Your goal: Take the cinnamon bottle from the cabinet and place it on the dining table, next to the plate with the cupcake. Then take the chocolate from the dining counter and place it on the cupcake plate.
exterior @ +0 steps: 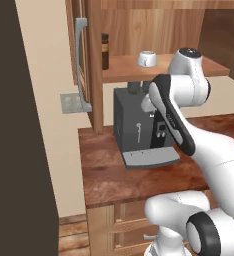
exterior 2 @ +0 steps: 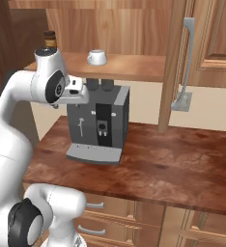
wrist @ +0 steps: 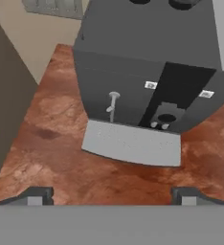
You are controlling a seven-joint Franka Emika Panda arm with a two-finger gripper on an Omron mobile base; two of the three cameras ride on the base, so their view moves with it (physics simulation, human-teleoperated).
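Note:
The cinnamon bottle (exterior: 105, 51) stands upright at the left end of the open cabinet's shelf (exterior: 129, 67), dark brown with a tan band. In the right base view the bottle (exterior 2: 49, 37) peeks out behind my arm's upper joint. The cabinet door (exterior: 75, 35) is swung open, its grey bar handle (exterior: 80, 60) facing out. My gripper (wrist: 111, 197) is open and holds nothing. It hangs below the shelf, in front of and above a coffee machine, well short of the bottle. The plate, the cupcake and the chocolate are out of view.
A dark grey coffee machine (exterior: 139, 125) stands on the reddish-brown wooden top (exterior 2: 173, 164) right under the shelf. A white cup (exterior: 148, 58) sits on the shelf to the right of the bottle. A tall dark panel (exterior: 14, 130) bounds the left side.

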